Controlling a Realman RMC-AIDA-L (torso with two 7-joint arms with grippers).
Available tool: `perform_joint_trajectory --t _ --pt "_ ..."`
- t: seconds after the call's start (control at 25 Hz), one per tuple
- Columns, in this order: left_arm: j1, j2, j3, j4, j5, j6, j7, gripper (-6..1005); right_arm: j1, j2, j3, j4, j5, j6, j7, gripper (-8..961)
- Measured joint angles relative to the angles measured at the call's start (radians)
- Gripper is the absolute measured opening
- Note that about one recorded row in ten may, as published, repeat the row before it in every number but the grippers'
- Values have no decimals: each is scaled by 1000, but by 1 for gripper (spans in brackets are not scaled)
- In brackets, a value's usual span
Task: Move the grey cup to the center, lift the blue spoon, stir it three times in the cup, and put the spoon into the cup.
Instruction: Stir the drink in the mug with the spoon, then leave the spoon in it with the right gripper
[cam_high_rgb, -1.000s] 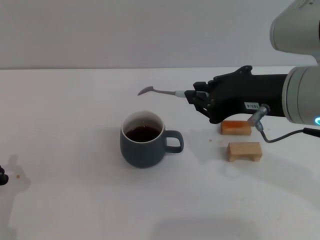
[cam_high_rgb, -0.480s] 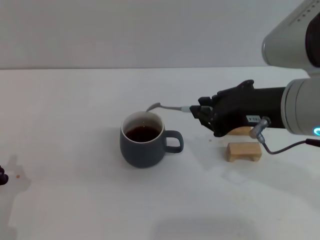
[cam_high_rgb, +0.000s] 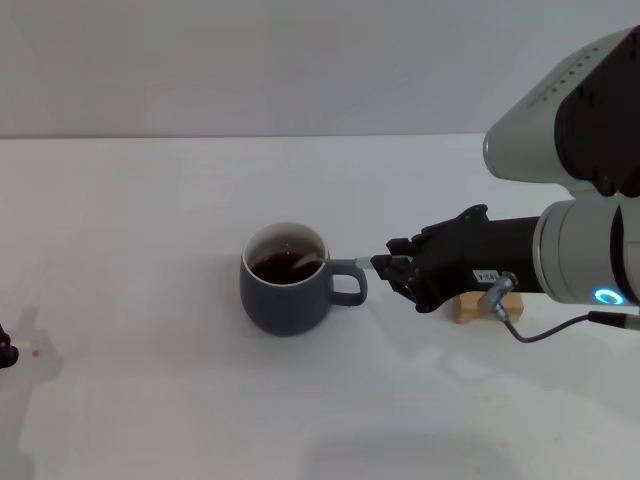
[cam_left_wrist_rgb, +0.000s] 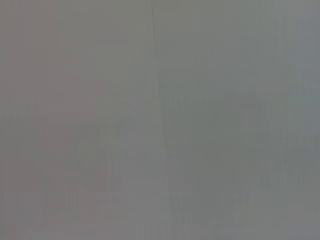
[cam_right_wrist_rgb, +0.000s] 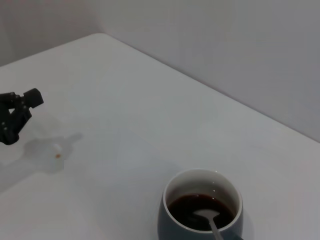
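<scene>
The grey cup (cam_high_rgb: 284, 297) stands in the middle of the white table (cam_high_rgb: 150, 200), handle pointing right, with dark brown liquid inside. From the right, my right gripper (cam_high_rgb: 389, 268) reaches in low beside the cup's handle and is shut on the handle end of the blue spoon (cam_high_rgb: 345, 264). The spoon slants down over the rim, and its metal bowl rests in the liquid. In the right wrist view the cup (cam_right_wrist_rgb: 200, 220) and the spoon bowl (cam_right_wrist_rgb: 206, 217) show from above. My left gripper (cam_high_rgb: 5, 352) is parked at the table's far left edge.
A wooden block (cam_high_rgb: 468, 307) lies just right of the cup, mostly hidden behind my right wrist. A small brown spot (cam_high_rgb: 36, 351) marks the table near the left gripper (cam_right_wrist_rgb: 15, 114). The left wrist view shows only plain grey.
My right gripper has come down and toward the cup with the spoon. The spoon bowl went from hovering behind the cup into the liquid. The cup has not moved.
</scene>
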Motion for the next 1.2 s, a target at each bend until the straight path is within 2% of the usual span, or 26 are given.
perform_joint_trajectory --t 1.2 --pt "9 0 0 -2 1 9 0 -1 126 2 -86 -197 8 -90 6 162"
